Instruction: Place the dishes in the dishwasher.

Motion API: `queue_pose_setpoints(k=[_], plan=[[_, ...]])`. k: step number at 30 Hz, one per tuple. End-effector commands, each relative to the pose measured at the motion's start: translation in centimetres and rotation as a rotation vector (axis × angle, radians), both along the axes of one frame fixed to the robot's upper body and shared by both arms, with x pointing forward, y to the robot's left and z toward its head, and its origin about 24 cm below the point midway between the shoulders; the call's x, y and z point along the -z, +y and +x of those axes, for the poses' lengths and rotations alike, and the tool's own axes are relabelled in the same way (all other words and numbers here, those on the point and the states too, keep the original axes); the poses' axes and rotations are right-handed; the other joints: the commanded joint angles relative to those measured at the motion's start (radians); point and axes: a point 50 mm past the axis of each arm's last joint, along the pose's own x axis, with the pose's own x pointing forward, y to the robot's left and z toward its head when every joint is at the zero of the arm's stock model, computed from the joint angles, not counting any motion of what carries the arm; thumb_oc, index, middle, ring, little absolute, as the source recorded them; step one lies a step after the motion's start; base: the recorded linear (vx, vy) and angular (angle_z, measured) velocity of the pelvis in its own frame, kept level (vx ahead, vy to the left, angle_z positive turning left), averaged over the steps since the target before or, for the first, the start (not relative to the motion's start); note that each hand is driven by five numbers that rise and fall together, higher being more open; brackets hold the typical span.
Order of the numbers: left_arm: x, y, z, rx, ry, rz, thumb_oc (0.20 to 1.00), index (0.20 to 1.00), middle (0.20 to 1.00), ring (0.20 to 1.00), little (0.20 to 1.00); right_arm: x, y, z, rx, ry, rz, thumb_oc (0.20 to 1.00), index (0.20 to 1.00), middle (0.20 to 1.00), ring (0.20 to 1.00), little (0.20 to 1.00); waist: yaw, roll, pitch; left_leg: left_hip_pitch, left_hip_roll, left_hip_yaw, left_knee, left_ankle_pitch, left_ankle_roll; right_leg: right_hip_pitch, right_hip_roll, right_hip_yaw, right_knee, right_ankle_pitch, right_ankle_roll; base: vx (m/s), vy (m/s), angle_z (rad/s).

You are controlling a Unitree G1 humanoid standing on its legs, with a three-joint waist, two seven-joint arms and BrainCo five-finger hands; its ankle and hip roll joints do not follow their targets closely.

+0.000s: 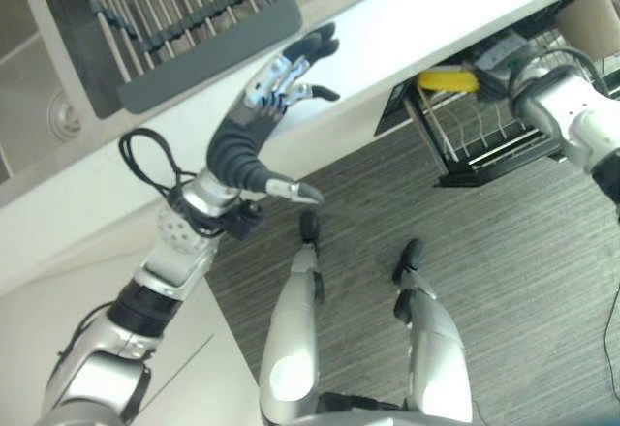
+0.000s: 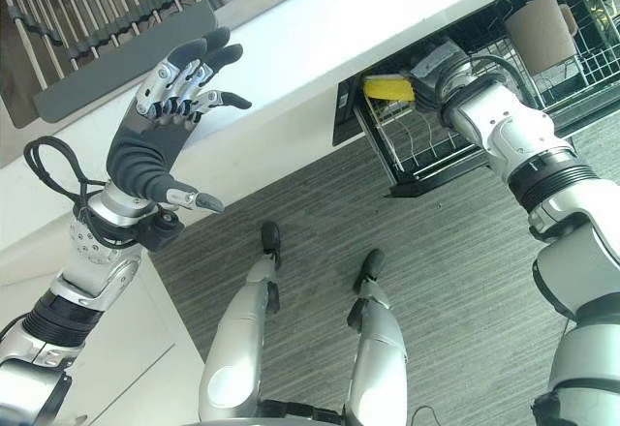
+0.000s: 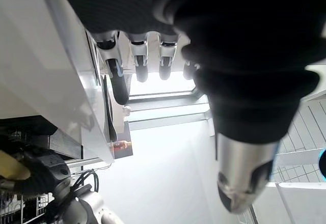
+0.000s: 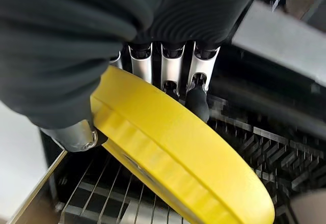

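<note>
A round yellow dish [image 4: 178,152] is tilted over the wire lower rack [image 2: 426,150] of the open dishwasher. My right hand [image 4: 153,10] is shut on it, fingers [image 4: 173,66] over its upper edge and the thumb under its rim. From above, the dish [image 2: 387,87] shows at the rack's left end beside my right hand [image 2: 448,66]. My left hand [image 2: 145,150] hangs open above the white counter [image 1: 407,19], holding nothing, with its fingers [image 3: 137,56] straight.
A beige cup [image 2: 536,29] sits in the dishwasher rack further right. A grey drying rack [image 1: 165,10] with ribs lies over the sink beyond my left hand. Grey floor [image 1: 504,281] spreads below the dishwasher.
</note>
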Motion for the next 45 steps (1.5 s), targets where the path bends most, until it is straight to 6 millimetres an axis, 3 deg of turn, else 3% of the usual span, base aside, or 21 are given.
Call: queue_pose_setpoints(k=[1, 6, 11, 16, 25, 32, 35, 38, 45], plan=[[2.8, 2.8, 2.0, -0.141, 0.191, 0.009, 1.000, 1.000, 1.000, 1.000, 1.000, -6.3, 0.2, -1.4, -0.098, -0.423, 0.036, 0.200, 0.200, 0.200, 0.200, 0.200, 0.043, -0.080, -0.015, -0.063, -0.010, -0.069, 0.129, -0.191, -0.007, -0.016, -0.019, -0.044, -0.015, -0.036, 0.056, 0.00, 0.000, 0.00], [3.6, 1.8, 1.7, -0.111, 0.183, -0.021, 1.000, 1.000, 1.000, 1.000, 1.000, -7.9, -1.8, -2.6, -0.115, -0.690, 0.002, 0.200, 0.200, 0.200, 0.200, 0.200, 0.042, -0.036, -0.015, -0.116, -0.031, -0.070, 0.144, -0.196, -0.005, -0.077, -0.040, -0.041, 0.006, -0.046, 0.055, -0.03, 0.066, -0.04], [3.2, 1.9, 1.8, -0.106, 0.165, -0.038, 1.000, 1.000, 1.000, 1.000, 1.000, -8.5, -4.0, -3.2, -0.042, -0.802, 0.045, 0.200, 0.200, 0.200, 0.200, 0.200, 0.040, -0.016, -0.015, -0.148, -0.042, -0.074, 0.148, -0.202, -0.001, -0.117, -0.052, -0.031, 0.016, -0.052, 0.053, -0.01, 0.036, 0.01], [3.1, 2.1, 1.6, -0.120, 0.160, -0.044, 1.000, 1.000, 1.000, 1.000, 1.000, -8.9, -5.6, -3.8, 0.025, -0.869, 0.096, 0.200, 0.200, 0.200, 0.200, 0.200, 0.039, -0.005, -0.015, -0.170, -0.049, -0.077, 0.142, -0.200, -0.001, -0.141, -0.055, -0.025, 0.014, -0.051, 0.053, 0.00, 0.000, 0.00], [2.8, 2.4, 1.2, -0.121, 0.141, -0.068, 1.000, 1.000, 1.000, 1.000, 1.000, -8.7, -6.5, -3.8, 0.061, -0.855, 0.220, 0.200, 0.200, 0.200, 0.200, 0.200, 0.038, 0.015, -0.015, -0.204, -0.052, -0.075, 0.129, -0.196, -0.003, -0.180, -0.062, -0.018, 0.003, -0.046, 0.054, 0.00, 0.004, 0.00], [2.8, 2.4, 1.3, -0.110, 0.143, -0.066, 1.000, 1.000, 1.000, 1.000, 1.000, -8.1, -5.6, -2.6, 0.080, -0.712, 0.193, 0.200, 0.200, 0.200, 0.200, 0.200, 0.048, 0.021, -0.015, -0.218, -0.054, -0.074, 0.121, -0.191, -0.008, -0.188, -0.069, -0.030, -0.007, -0.042, 0.055, 0.00, 0.002, 0.01], [2.7, 2.7, 1.2, -0.107, 0.139, -0.058, 1.000, 1.000, 1.000, 1.000, 1.000, -7.5, -5.1, -1.7, 0.107, -0.551, 0.177, 0.200, 0.200, 0.200, 0.200, 0.200, 0.053, 0.014, -0.015, -0.221, -0.052, -0.077, 0.125, -0.190, -0.009, -0.186, -0.069, -0.036, -0.003, -0.043, 0.055, 0.01, -0.012, 0.00], [2.7, 2.8, 1.1, -0.110, 0.138, -0.041, 1.000, 1.000, 1.000, 1.000, 1.000, -6.7, -4.5, -0.9, 0.122, -0.389, 0.212, 0.200, 0.200, 0.200, 0.200, 0.200, 0.060, 0.002, -0.015, -0.228, -0.048, -0.083, 0.133, -0.190, -0.009, -0.186, -0.067, -0.039, 0.004, -0.044, 0.054, 0.04, -0.058, 0.02], [2.9, 3.2, 1.0, -0.120, 0.154, 0.003, 1.000, 1.000, 1.000, 1.000, 1.000, -5.9, -4.1, 0.0, 0.156, -0.192, 0.378, 0.200, 0.200, 0.200, 0.200, 0.200, 0.073, -0.025, -0.015, -0.237, -0.038, -0.095, 0.149, -0.192, -0.010, -0.178, -0.058, -0.053, 0.015, -0.041, 0.057, 0.05, -0.064, 0.05]])
